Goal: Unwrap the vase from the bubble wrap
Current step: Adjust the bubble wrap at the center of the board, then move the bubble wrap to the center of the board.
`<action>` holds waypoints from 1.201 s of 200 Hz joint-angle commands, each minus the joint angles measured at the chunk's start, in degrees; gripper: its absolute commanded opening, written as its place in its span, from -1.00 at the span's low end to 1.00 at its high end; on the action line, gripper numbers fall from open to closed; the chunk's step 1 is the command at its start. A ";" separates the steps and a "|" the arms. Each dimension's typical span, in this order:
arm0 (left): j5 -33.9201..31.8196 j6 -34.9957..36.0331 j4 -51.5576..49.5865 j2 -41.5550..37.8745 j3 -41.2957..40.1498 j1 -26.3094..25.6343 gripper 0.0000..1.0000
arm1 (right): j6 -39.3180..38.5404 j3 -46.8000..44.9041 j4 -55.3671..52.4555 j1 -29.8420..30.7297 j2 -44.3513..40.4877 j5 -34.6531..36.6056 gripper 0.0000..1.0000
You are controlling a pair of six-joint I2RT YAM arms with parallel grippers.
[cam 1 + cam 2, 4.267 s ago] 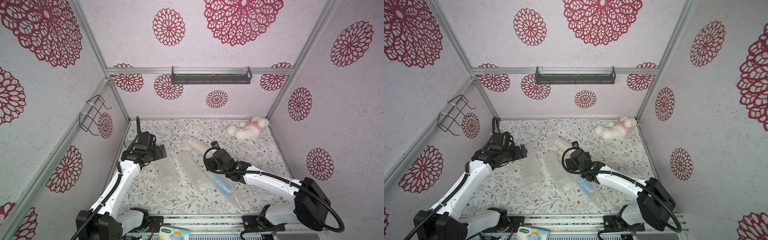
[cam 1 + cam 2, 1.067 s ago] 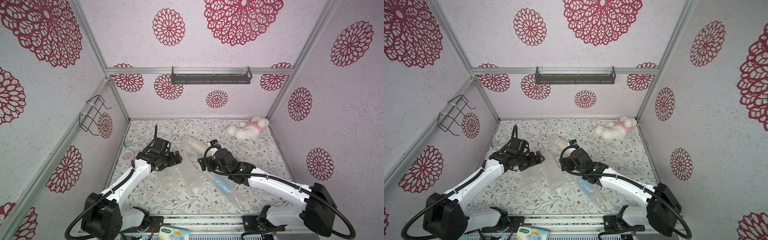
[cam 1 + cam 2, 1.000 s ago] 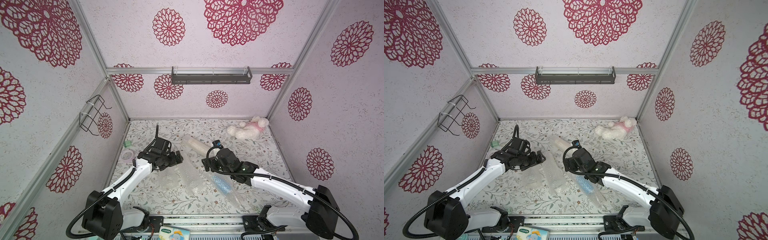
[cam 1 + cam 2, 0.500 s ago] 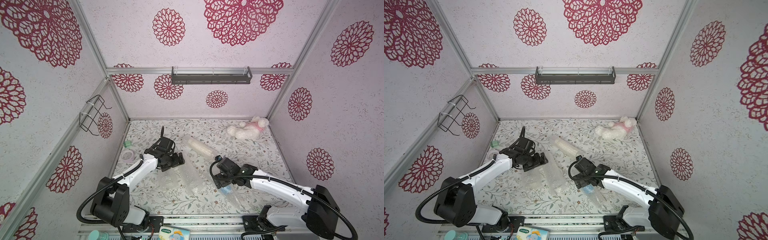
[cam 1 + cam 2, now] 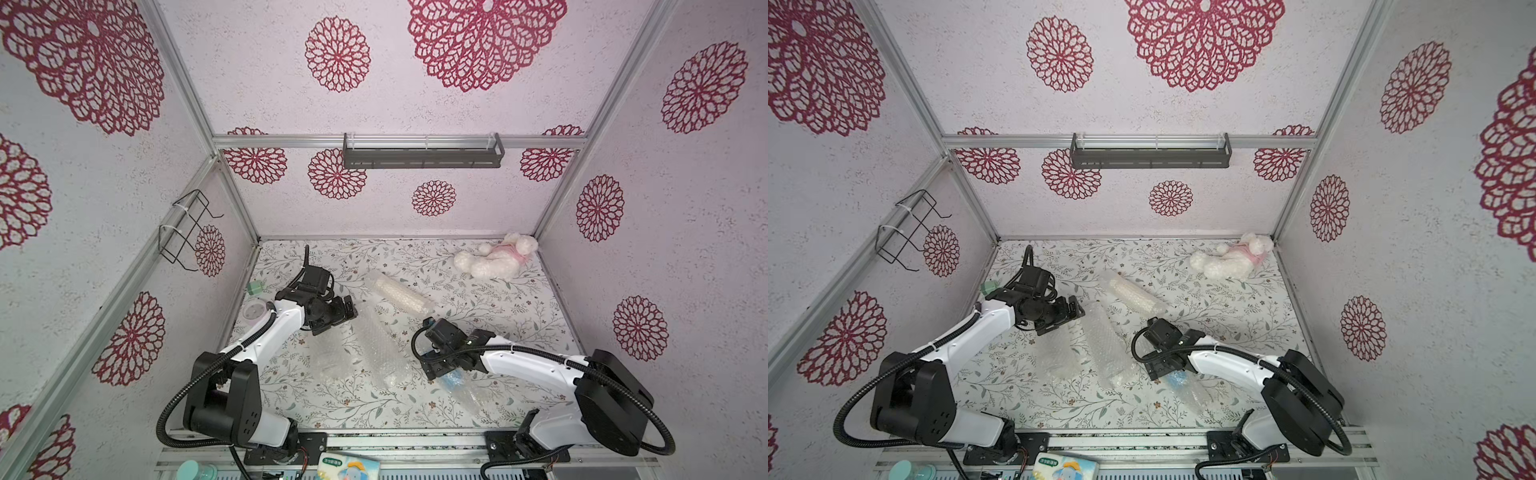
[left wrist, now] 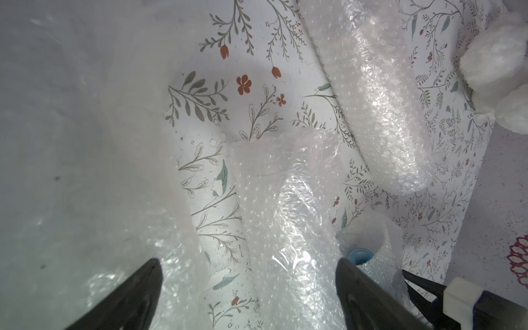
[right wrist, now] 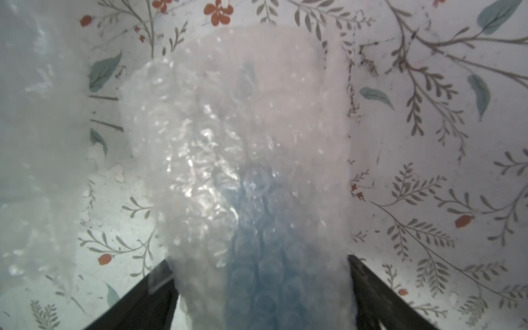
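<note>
On the floral tabletop (image 5: 498, 316), your right gripper (image 7: 258, 263) straddles the bubble wrap (image 7: 228, 128) bundle near the front edge, a blue vase (image 7: 265, 271) showing inside it; you cannot tell whether those jaws press. Your left gripper (image 6: 248, 261) hangs spread wide over a loose sheet (image 6: 285, 223) of wrap.

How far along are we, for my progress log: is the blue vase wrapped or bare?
Wrapped: bubble wrap surrounds the vase; its blue shows through, rim exposed at one end.
</note>
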 commanded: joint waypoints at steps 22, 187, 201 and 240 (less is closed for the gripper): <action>-2.39 1.33 -0.79 -2.68 2.38 -1.78 0.94 | 7.81 -1.47 4.81 -2.17 -1.99 2.09 0.41; -7.59 -0.56 1.08 4.59 12.56 -14.36 0.94 | 26.52 -7.20 19.83 -13.61 -6.50 8.11 0.10; -7.35 -0.97 1.51 5.78 13.77 -15.18 0.94 | 25.59 -7.61 21.64 -14.90 -6.81 6.67 0.10; -7.08 -1.62 0.58 10.33 18.34 -18.22 0.94 | 19.89 -5.95 19.38 -16.80 -9.26 6.70 0.22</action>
